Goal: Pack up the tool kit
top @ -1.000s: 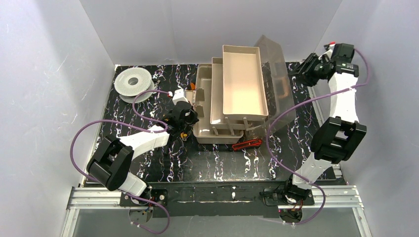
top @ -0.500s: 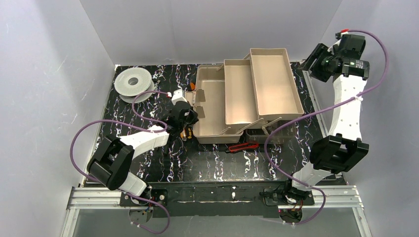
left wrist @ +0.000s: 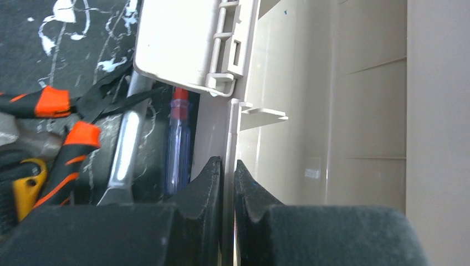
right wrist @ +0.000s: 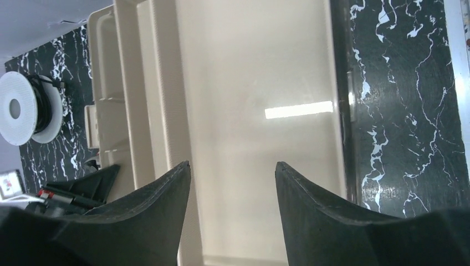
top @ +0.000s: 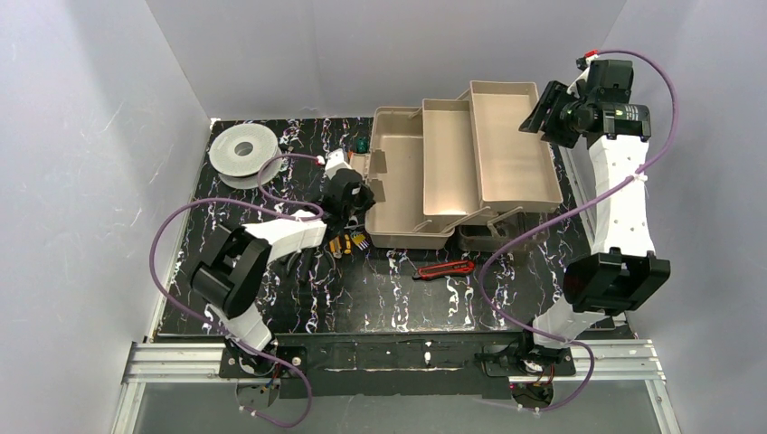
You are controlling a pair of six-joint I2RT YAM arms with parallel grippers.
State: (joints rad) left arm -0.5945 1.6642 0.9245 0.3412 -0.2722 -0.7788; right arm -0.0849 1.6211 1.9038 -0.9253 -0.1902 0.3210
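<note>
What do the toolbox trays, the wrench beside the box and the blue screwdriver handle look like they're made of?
The toolbox trays look like moulded plastic, tan and semi-gloss: a light bar reflects softly off the floor. The wrench is likely steel, with a bright silver sheen. The screwdriver handle is probably clear blue plastic; it looks see-through, with a red end.

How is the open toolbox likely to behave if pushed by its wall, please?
The toolbox looks empty, so probably light and apt to slide. Its thin wall, pinched in the left pincer, may flex. The fanned trays could swing.
</note>
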